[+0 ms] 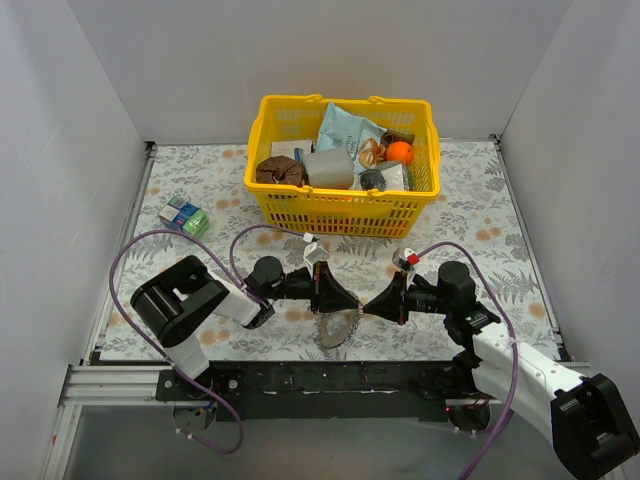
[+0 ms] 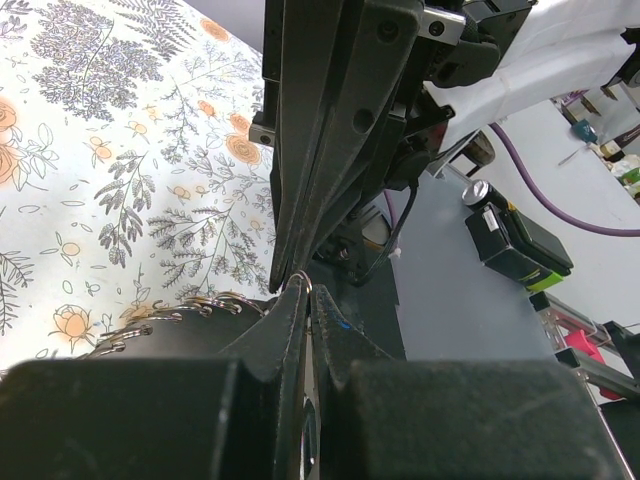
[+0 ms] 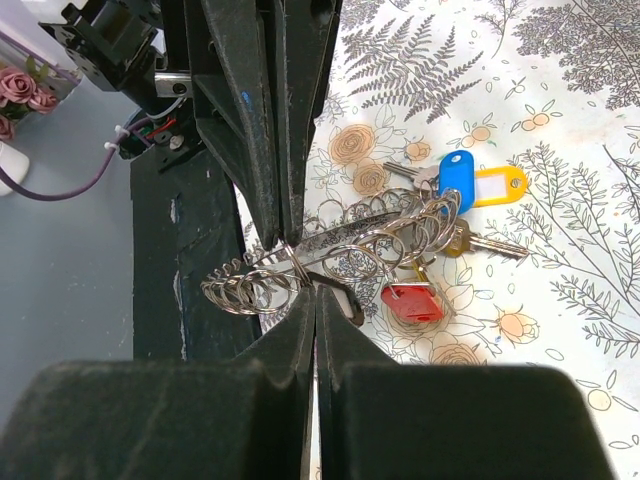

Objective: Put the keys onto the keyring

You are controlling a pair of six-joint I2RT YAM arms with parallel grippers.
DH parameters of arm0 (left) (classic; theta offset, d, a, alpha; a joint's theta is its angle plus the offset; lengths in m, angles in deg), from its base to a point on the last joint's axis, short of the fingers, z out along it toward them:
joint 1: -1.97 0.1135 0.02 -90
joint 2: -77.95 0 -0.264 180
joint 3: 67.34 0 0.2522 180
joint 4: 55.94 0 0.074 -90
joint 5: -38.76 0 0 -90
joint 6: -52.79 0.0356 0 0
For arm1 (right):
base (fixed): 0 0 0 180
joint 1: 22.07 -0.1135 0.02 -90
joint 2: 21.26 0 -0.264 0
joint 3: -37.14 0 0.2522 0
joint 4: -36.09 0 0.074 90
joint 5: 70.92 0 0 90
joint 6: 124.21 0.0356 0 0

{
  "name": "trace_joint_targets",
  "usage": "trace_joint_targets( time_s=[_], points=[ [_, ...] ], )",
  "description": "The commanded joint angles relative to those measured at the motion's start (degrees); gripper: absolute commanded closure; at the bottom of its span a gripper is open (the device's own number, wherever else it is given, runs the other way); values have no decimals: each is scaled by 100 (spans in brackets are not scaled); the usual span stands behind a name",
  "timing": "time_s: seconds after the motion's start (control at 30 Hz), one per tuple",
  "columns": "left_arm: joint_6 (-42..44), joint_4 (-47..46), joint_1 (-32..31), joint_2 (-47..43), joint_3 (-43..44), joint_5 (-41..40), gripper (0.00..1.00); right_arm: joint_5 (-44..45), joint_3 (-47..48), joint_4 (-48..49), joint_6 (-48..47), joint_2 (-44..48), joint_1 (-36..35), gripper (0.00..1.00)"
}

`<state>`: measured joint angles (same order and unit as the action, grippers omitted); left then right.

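Note:
The keyring (image 3: 330, 250) is a silvery ring fringed with many small wire loops; it is held up above the table's front part (image 1: 335, 330). Blue (image 3: 456, 180), yellow (image 3: 502, 185) and red (image 3: 410, 300) key heads and a gold key (image 3: 480, 243) cluster at its far side. My right gripper (image 3: 313, 292) is shut on one small loop of the keyring. My left gripper (image 3: 280, 235) comes in from the opposite side, shut, its tips meeting the same loop. In the left wrist view, the left gripper (image 2: 306, 292) pinches a thin loop beside the fringe (image 2: 170, 312). Both grippers meet tip to tip (image 1: 358, 306).
A yellow basket (image 1: 340, 212) full of items stands at the back middle. Small coloured boxes (image 1: 185, 217) lie at the left. The black front rail (image 1: 330, 378) runs just below the keyring. Purple cables (image 1: 130, 260) loop beside both arms.

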<state>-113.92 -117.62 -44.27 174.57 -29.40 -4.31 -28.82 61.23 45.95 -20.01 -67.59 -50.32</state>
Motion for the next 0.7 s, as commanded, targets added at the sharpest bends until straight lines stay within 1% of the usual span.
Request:
trace_joint_targets(
  time_s=[0.0,0.23,0.43,0.67],
  points=[
    [-20,-3021,1,-275,174,87,100,44,4,135,13,62,-31,99],
    [-46,-3021,1,-301,227,131,100,44,4,99,4,71,-31,99],
    [-20,-3020,1,-398,227,114,100,123,83,-199,-154,194,-31,99],
    [-20,-3021,1,-486,236,140,100,70,57,-199,-145,194,-31,99]
  ],
)
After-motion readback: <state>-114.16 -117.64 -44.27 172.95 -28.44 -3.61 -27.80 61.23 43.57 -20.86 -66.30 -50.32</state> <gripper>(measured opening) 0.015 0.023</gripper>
